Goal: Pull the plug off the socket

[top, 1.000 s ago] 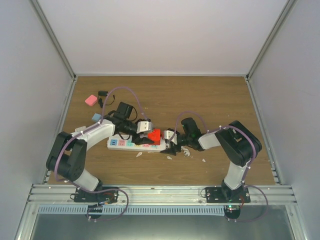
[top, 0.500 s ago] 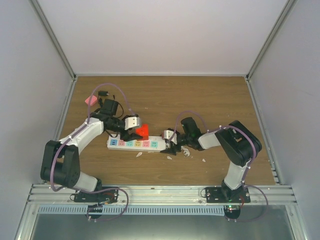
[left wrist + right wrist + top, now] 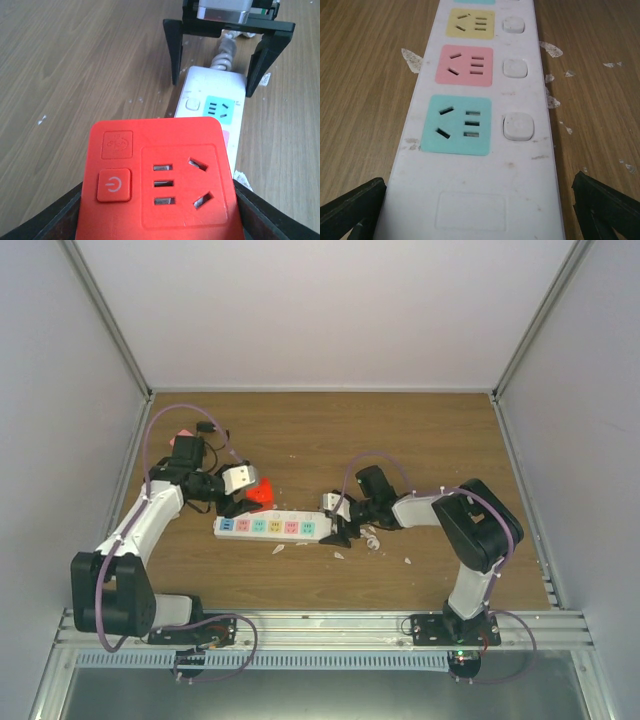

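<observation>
Left fingers [image 3: 50,222] clamp the red plug [image 3: 157,180], held clear near the socket's [image 3: 270,528] left end. Right fingers [image 3: 350,205] stand wide, straddling its cord end, outside both long edges; bare surface [image 3: 420,435] lies behind.

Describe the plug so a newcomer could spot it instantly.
On the wooden table, find the long white power strip at centre. Near its left end, the left gripper holds a square adapter plug. It alone is bright red, unlike the strip's pastel outlets.
</observation>
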